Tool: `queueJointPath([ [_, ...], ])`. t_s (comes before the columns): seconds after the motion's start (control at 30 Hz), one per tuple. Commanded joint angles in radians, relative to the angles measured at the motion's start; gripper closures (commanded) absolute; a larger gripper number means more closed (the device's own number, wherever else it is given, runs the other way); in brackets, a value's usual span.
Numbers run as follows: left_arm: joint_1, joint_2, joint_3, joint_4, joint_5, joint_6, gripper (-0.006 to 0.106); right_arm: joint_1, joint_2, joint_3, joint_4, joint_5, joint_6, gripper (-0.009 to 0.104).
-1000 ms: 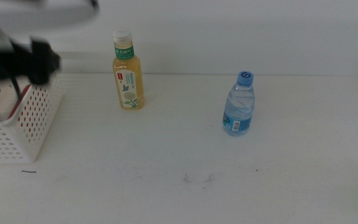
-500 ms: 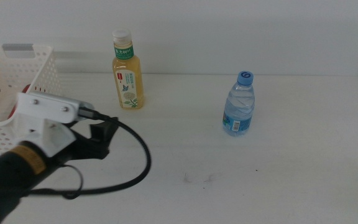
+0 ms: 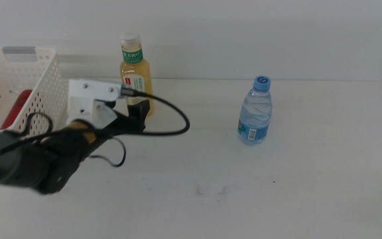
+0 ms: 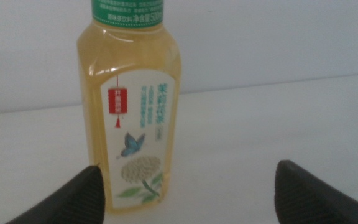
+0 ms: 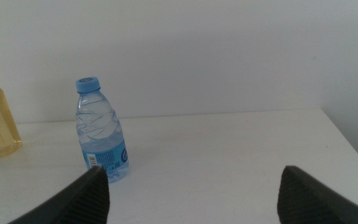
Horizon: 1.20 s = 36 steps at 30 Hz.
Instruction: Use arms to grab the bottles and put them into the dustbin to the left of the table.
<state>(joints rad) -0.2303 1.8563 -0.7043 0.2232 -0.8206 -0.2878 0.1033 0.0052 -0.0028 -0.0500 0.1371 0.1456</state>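
Left arm (image 3: 38,156) enters from the left side of the middle view, reaching across the white desk (image 3: 257,192) toward the far edge. Left gripper (image 3: 136,111) sits just in front of the yellow-drink bottle (image 3: 135,73); white housing and looping black cable visible behind it. In the left wrist view the jaws are spread wide, and the yellow-drink bottle (image 4: 132,106) stands upright between their lines but farther off, nearer one jaw; no contact seen. Label shows a butterfly and white flower; green band below the cap.

Small clear water bottle (image 3: 254,111), blue cap, upright on the desk, well apart from the yellow-drink bottle, on the right half.

White perforated dustbin (image 3: 35,86) at the left edge of the desk, grey handle on its rim. A red can (image 3: 15,109) lies inside it.

Right gripper (image 5: 191,190): seen only in the right wrist view, jaws wide, nothing between them, facing the water bottle (image 5: 100,130) from a distance.
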Motion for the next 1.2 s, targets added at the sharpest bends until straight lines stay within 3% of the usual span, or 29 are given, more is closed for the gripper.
queueJointPath([
  [0.0,0.001,0.043,-0.07,-0.023,0.018,0.003,0.007,-0.005,-0.005,0.003,-0.01,-0.003,-0.006,0.006],
  [0.93,0.001,0.391,-0.49,-0.121,0.093,0.056,0.008,-0.005,-0.005,0.003,-0.01,-0.003,-0.006,0.006],
  [1.0,0.001,0.396,-0.495,-0.123,0.097,0.056,0.014,-0.005,-0.005,0.003,-0.01,-0.003,-0.006,0.006],
  [1.07,0.003,0.396,-0.495,-0.136,0.097,0.05,0.027,-0.005,-0.005,0.003,-0.01,-0.003,-0.006,0.006],
  [1.17,0.015,0.377,-0.49,-0.103,0.106,-0.042,0.063,-0.005,-0.005,0.003,-0.01,-0.003,-0.006,0.006],
])
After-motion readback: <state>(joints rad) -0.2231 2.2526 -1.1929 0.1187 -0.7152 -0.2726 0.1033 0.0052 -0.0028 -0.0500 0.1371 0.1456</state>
